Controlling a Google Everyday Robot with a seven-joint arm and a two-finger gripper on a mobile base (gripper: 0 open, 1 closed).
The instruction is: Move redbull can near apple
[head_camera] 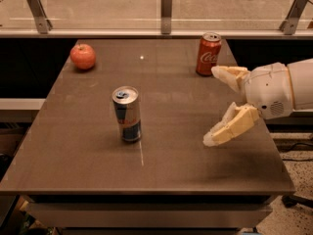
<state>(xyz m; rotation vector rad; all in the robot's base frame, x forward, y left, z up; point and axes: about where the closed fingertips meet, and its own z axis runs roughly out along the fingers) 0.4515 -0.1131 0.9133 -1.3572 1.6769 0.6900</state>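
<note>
Brown table (161, 173), redbull can (127, 114) upright mid-surface, apple (83, 56) far-left corner, Coca-Cola can (208, 54) beside gripper (212, 106), empty, fingers spread wide.

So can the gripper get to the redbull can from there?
Probably yes. The gripper is open over the table, at its right, and only bare tabletop lies between it and the redbull can. The Coca-Cola can stands farther back.

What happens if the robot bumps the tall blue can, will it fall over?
Probably, if hit high: the can stands tall and slim on a small base. Its round side looks smooth, so it may slip in the fingers, and once down it could roll. The gripper hangs open over the table's right side, apart from the can.
</note>
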